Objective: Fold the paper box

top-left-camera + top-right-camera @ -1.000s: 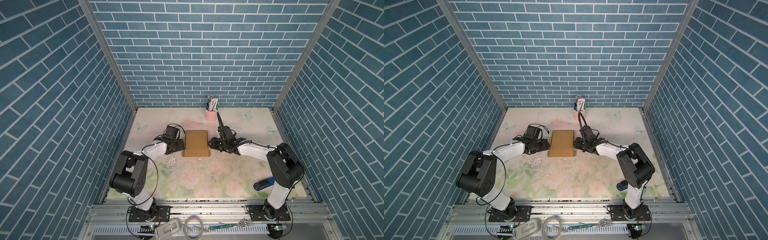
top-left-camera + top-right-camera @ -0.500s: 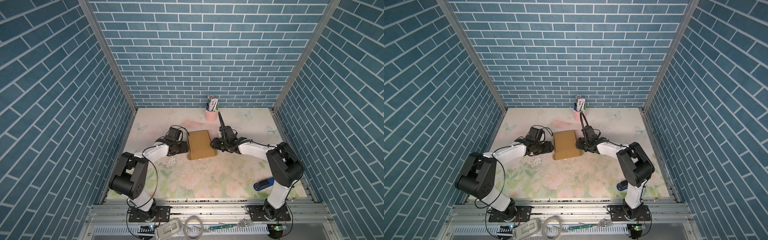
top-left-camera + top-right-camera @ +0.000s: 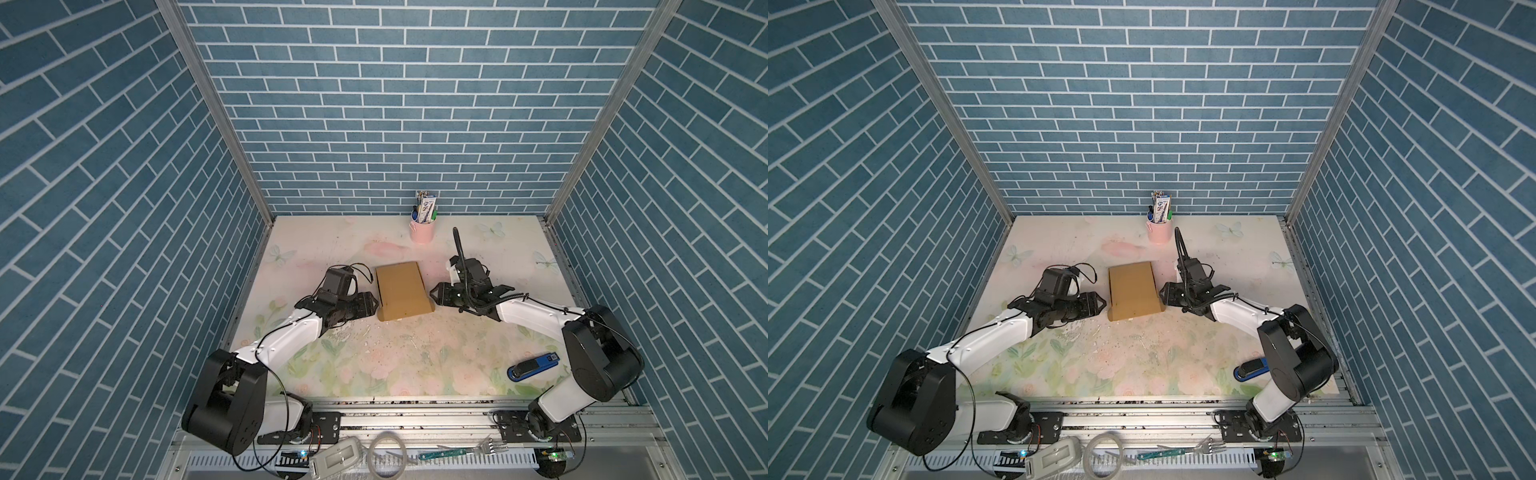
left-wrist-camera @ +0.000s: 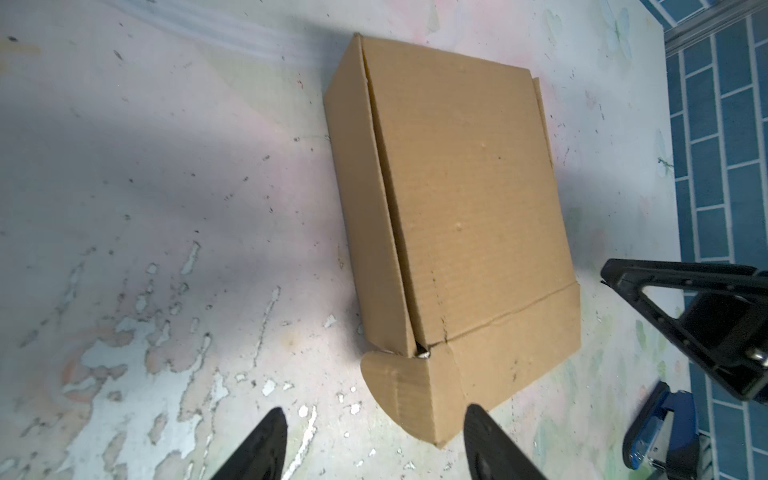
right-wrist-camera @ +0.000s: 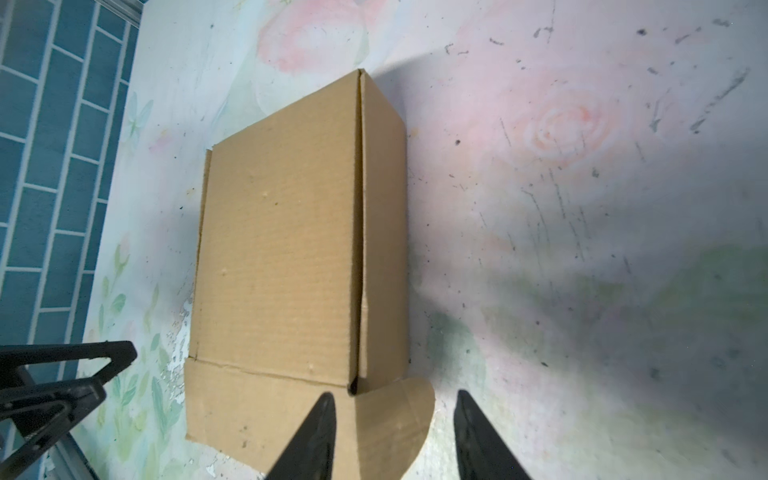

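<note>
Paper box (image 3: 402, 296) flat on tabletop (image 3: 415, 361) between the hands, long axis front to back. Left hand (image 4: 374, 411) released, ear flap (image 4: 411, 386) just ahead; right hand (image 5: 395, 395) released, straddling the other flap (image 5: 409, 419): nearer.

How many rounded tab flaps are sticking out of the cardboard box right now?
2. One flap juts from the paper box's near corner by the left gripper; the other from the near corner by the right gripper. More may be hidden at the far end.
</note>
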You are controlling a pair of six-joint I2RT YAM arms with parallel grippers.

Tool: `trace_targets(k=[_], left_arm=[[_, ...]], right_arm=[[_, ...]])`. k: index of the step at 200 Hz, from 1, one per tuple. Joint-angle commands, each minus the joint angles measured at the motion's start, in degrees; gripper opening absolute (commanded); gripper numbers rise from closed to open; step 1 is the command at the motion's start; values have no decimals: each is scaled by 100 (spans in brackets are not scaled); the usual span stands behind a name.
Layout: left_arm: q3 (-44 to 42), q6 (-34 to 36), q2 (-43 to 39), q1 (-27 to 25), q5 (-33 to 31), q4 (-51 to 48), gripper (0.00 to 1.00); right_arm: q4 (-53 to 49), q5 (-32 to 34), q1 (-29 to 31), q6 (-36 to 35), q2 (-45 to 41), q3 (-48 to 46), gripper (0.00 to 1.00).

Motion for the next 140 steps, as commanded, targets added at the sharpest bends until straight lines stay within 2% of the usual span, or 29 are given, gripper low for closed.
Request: trace_targets(k=[1, 31, 68, 140], left_arm=[[-31, -325, -111, -227, 117, 361, 69], [-157, -530, 150, -585, 48, 673, 69], [-76, -527, 502, -838, -125, 731, 69], [-74, -439, 718, -918, -279, 821, 69]], right_arm=[[243, -329, -18, -148, -104, -119, 48], [533, -625, -15, 42, -41, -205, 48], [685, -661, 44, 200, -8, -353, 47], [774, -494, 225, 216, 133, -435, 46]])
